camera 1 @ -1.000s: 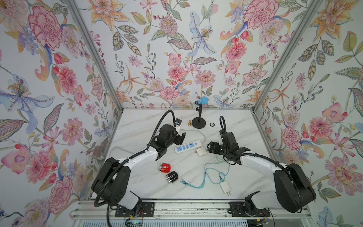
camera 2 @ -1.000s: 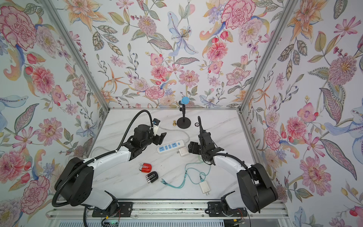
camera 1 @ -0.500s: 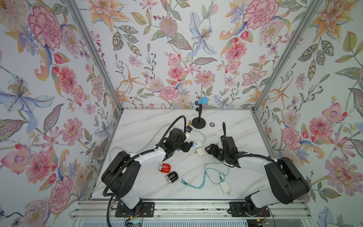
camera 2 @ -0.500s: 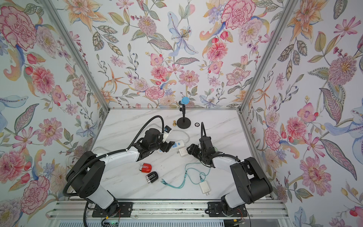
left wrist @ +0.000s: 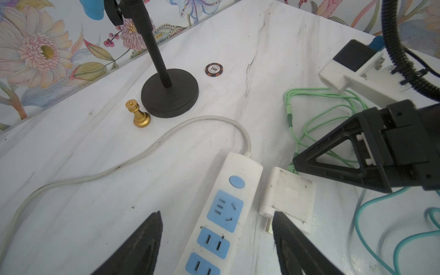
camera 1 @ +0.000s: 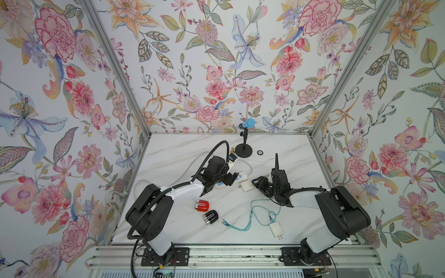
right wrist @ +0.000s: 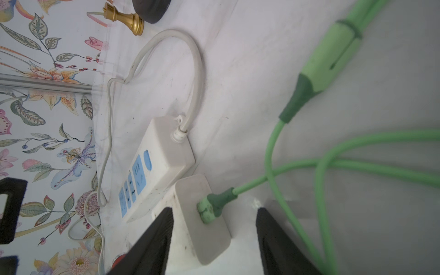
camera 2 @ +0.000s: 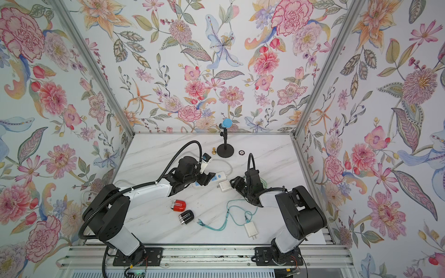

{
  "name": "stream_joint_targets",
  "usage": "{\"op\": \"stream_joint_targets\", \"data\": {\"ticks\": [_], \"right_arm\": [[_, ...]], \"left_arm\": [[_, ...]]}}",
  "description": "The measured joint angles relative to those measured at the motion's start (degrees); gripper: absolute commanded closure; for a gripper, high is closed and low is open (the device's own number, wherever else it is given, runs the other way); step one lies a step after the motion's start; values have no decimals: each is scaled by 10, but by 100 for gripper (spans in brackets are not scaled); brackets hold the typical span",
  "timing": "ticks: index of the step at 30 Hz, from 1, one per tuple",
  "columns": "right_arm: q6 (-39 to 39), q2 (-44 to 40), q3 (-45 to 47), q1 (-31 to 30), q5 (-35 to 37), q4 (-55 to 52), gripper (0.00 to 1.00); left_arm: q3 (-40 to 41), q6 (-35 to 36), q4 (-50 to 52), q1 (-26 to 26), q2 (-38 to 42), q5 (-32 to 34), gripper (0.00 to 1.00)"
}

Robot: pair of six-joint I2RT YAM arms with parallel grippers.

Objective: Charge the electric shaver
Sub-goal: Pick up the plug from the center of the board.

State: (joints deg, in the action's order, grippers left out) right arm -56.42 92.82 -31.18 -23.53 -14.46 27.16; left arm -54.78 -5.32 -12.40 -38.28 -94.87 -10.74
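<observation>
Two stubby shavers lie side by side at the front of the table, a red one and a black one, with neither gripper near them. My left gripper is open and straddles the white power strip without touching it. A square white adapter lies beside the strip with a light green cable plugged into it. My right gripper is open, at the cable end of that adapter, with a gap showing on one side.
A black microphone stand, a gold chess piece and a poker chip stand at the back. A teal cable runs to a second white adapter near the front edge. The strip's grey cord loops off to the left.
My left gripper moved right, from beside the strip to over it. The right gripper turned and shifted slightly at the cable end of the square adapter and its jaws narrowed.
</observation>
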Motion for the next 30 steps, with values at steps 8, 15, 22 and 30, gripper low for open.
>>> {"op": "stream_joint_targets", "data": {"ticks": [8, 15, 22, 30], "right_arm": [[-35, 38, 20, -2, 3, 102, 55], [-54, 74, 25, -5, 5, 170, 63], [-60, 108, 27, -5, 1, 227, 72], [-60, 127, 28, -4, -6, 276, 90]], "left_arm": [[0, 0, 0, 0, -1, 0, 25], [0, 0, 0, 0, -1, 0, 25], [0, 0, 0, 0, -1, -7, 25], [10, 0, -5, 0, -1, -11, 25]]}}
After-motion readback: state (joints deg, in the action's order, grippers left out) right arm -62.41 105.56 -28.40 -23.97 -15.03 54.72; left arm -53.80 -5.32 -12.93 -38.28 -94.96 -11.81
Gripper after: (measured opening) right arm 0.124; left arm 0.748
